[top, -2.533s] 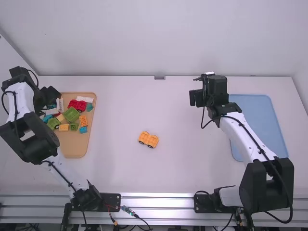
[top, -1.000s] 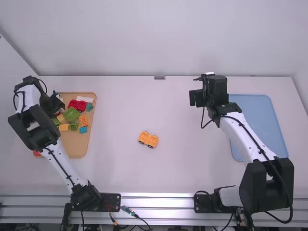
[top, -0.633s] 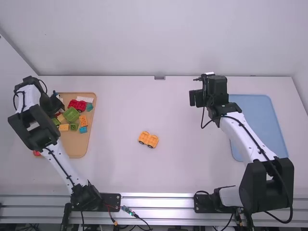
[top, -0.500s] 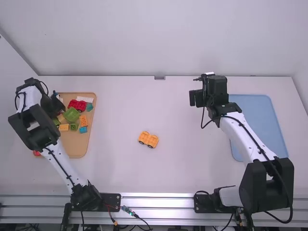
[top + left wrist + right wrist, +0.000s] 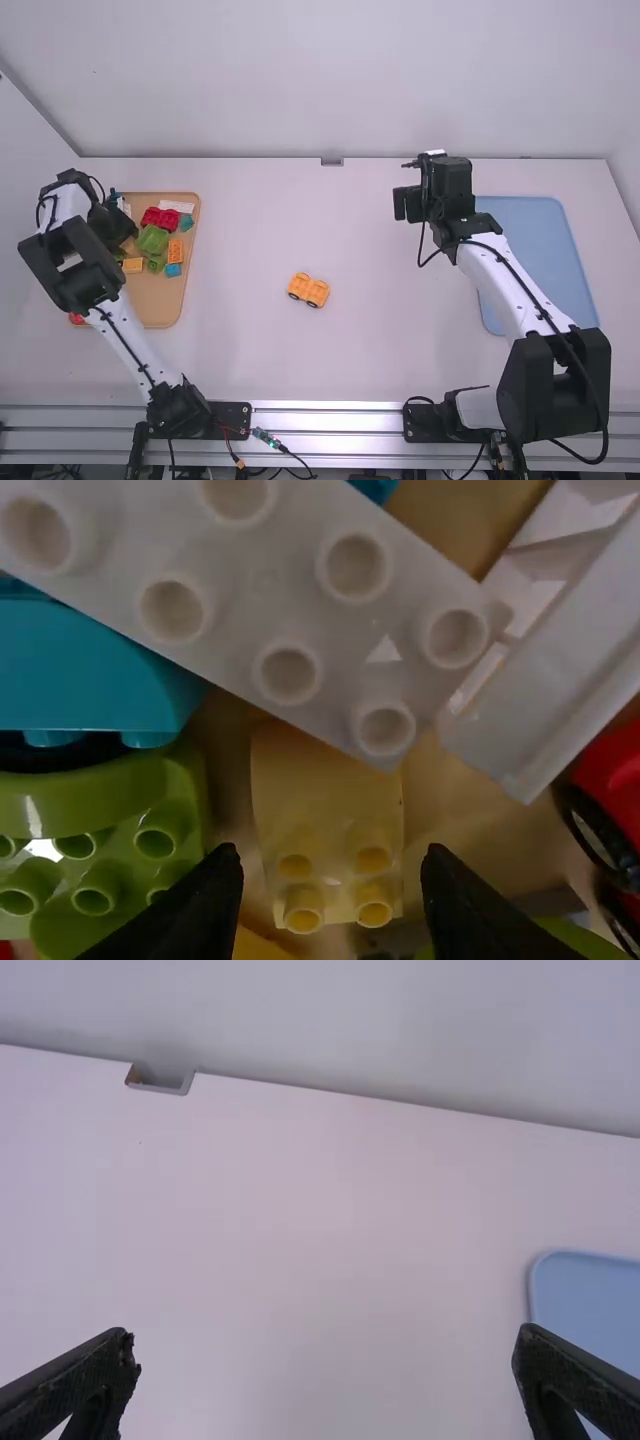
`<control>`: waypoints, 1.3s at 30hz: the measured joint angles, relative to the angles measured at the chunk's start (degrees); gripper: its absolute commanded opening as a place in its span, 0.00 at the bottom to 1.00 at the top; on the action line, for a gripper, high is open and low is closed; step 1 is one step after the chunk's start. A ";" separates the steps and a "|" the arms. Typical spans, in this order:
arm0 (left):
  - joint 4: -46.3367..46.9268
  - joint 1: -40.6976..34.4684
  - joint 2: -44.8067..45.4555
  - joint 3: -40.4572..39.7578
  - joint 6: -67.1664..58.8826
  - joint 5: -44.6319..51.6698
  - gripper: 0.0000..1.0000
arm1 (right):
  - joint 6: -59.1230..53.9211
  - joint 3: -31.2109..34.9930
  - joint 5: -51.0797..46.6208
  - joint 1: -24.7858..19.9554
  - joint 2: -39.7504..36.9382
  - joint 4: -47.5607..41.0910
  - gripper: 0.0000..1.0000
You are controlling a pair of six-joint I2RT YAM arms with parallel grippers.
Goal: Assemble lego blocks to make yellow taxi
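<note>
Centre left hand [image 5: 330,880], released above tan tray [image 5: 155,303], over pale yellow block [image 5: 327,805] inside it, descend straight and pinch squarely, clear of white brick [image 5: 243,585], for yellow wheeled base [image 5: 308,289] right of tray, leaving right hand [image 5: 325,1348] released, farther right.

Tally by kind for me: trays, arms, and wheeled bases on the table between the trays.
Trays: 2 (tan tray, blue tray)
Arms: 2 (left arm, right arm)
Wheeled bases: 1 (yellow-orange base)
Total: 5
</note>
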State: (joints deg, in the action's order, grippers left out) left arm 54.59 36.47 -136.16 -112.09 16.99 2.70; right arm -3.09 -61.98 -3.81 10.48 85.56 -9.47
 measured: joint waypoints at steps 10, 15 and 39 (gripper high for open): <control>-3.65 0.00 0.37 3.80 2.43 -0.74 0.37 | 0.11 0.00 0.02 0.00 0.00 -0.24 0.99; -4.00 0.00 0.55 4.17 2.69 -1.49 0.22 | 0.00 0.00 0.00 0.02 0.00 -0.13 0.99; -2.29 -7.32 17.64 10.82 13.38 -7.93 0.02 | 0.11 0.00 1.90 0.02 0.00 0.09 0.99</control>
State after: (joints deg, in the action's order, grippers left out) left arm 52.29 29.15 -118.52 -101.27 30.37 -5.23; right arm -2.98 -61.98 -1.91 10.50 85.56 -9.39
